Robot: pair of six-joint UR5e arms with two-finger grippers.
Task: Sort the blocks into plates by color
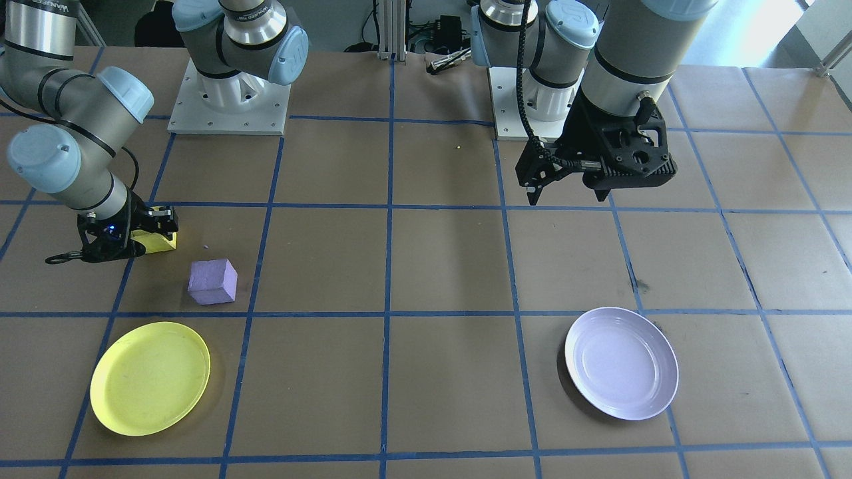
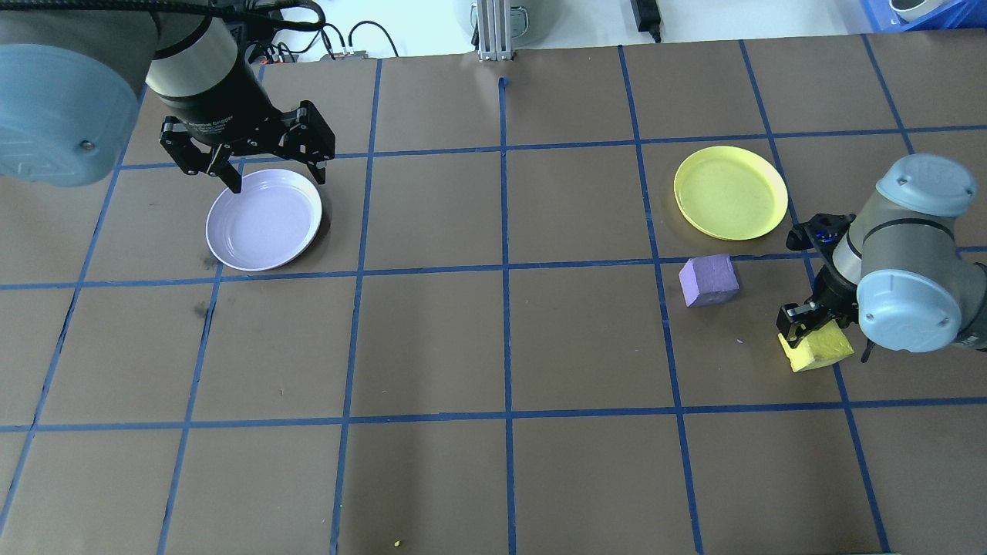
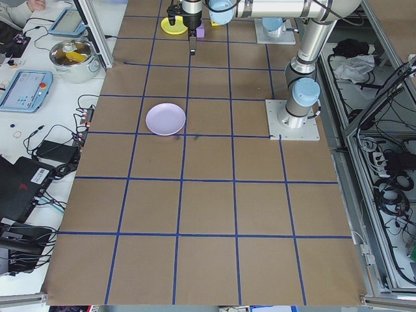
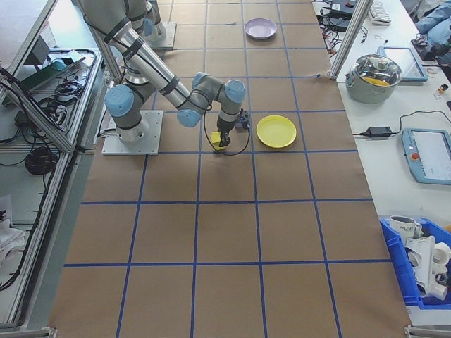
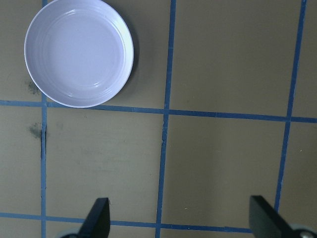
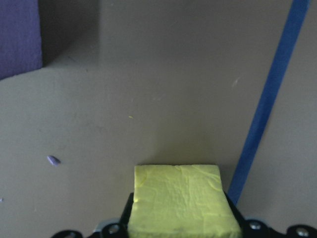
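The yellow block [image 6: 181, 198] sits between the fingers of my right gripper [image 2: 808, 330], which is shut on it low over the table. The yellow block [image 1: 158, 241] is partly hidden by the wrist. The purple block [image 2: 708, 280] lies on the paper just beside it, between that gripper and the empty yellow plate [image 2: 731, 193]. The purple block [image 6: 17, 34] fills the right wrist view's top left corner. My left gripper [image 2: 250, 166] hangs open and empty in the air near the empty lavender plate [image 2: 264, 220]. The lavender plate [image 5: 79, 52] shows ahead of the open fingers [image 5: 96, 218].
Brown paper with a blue tape grid [image 2: 505, 270] covers the table. The two arm bases [image 1: 229, 100] [image 1: 532, 100] stand at the robot's edge. A side bench holds a pot [image 4: 378, 74] and a tablet [image 4: 430, 155]. A small purple crumb [image 6: 53, 159] lies on the paper.
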